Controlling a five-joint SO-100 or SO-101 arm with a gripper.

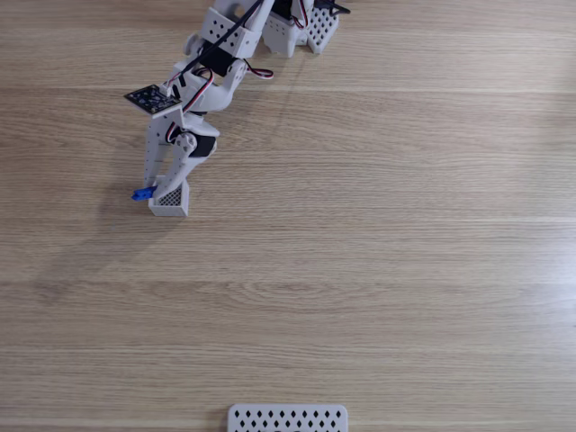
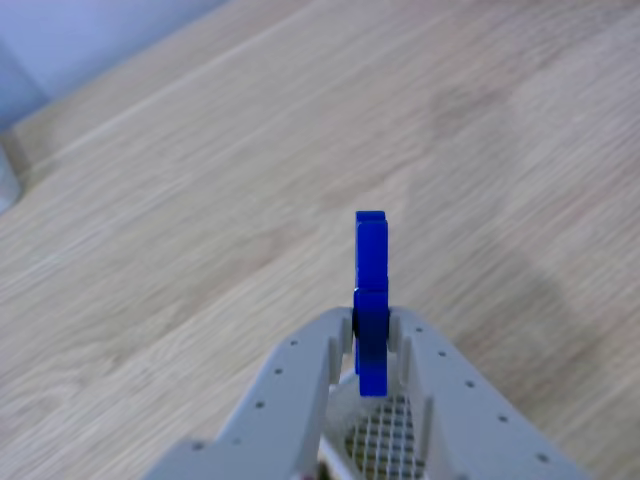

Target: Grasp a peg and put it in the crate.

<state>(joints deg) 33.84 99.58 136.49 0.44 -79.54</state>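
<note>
**A:** What have you got closest to the lens?

**B:** In the other view I see the gripper (image 2: 371, 335) coming in from 6 o'clock, its two white fingers (image 2: 300, 375) clamped on the peg (image 2: 370, 290). The bright blue stick is pinched near its lower end and points up toward 12 o'clock, past the fingertips. Just below the tips, at 6 o'clock, I can make out the mesh bottom of the crate (image 2: 385, 445) between the fingers.

**A:** So the claw is closed on it?

**B:** Yes, the jaws press the peg from both sides. Beyond that I mostly see the wooden table (image 2: 200, 200) stretching away.

**A:** And from the fixed view?

**B:** There the plate (image 1: 288, 418) with diamond holes sits at 6 o'clock on the frame edge, well apart from everything else. Moving up toward 10 o'clock, I find the crate (image 1: 170, 206), small and white, on the table (image 1: 378, 270). The gripper (image 1: 155, 189) hangs right at the crate's left side, and the peg (image 1: 142, 193) pokes out at the crate's 9 o'clock as a small blue stub. I cannot tell whether the peg touches the crate. The arm (image 1: 211, 76) runs back toward 12 o'clock, where its base meets the top edge.
</note>
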